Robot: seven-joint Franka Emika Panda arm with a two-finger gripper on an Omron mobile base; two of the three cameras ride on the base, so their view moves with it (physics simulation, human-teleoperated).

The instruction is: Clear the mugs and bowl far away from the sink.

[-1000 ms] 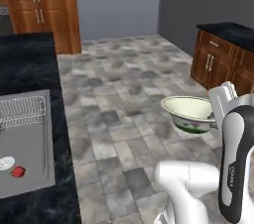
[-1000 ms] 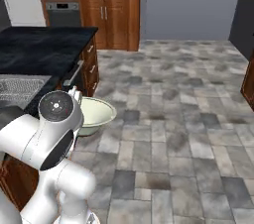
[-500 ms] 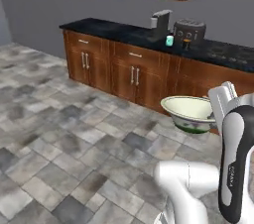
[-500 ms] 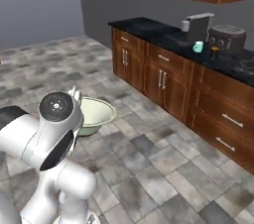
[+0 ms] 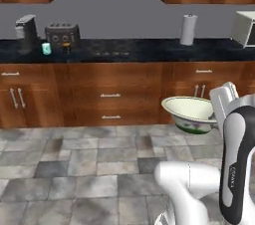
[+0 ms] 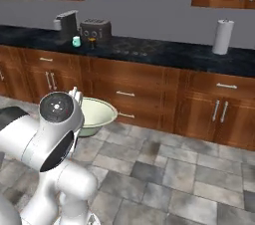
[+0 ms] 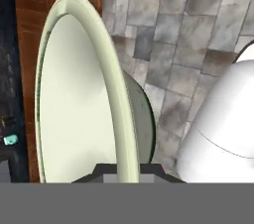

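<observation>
Well, the bowl (image 5: 189, 112) was up in the air, carried above the tiled floor (image 5: 74, 179) in front of the wooden cabinets (image 5: 109, 94), level with their lower drawers. In the hand view the gripper (image 7: 128, 171) was nipped tight on the bowl's thin rim, one finger on the inside and one on the outside, and the cream basin ran away from the hand with its greenish underside turned to the floor. From the right base view the bowl (image 6: 94, 114) sat just past the arm's round joint, mouth upward and tipped a little.

Behind the bowl ran the dark counter (image 5: 124, 50), and well off to the bowl's left on that counter stood the pale teal mug (image 5: 46, 48). Beside that mug was a small dark one with an orange top (image 5: 65, 47), right in front of the toaster (image 5: 62, 32). The coffee machine (image 5: 26, 27) stood on the teal mug's other side. A paper towel roll (image 5: 188, 30) rose on the counter almost straight behind the bowl, and a microwave (image 5: 245, 27) sat further right of it.
</observation>
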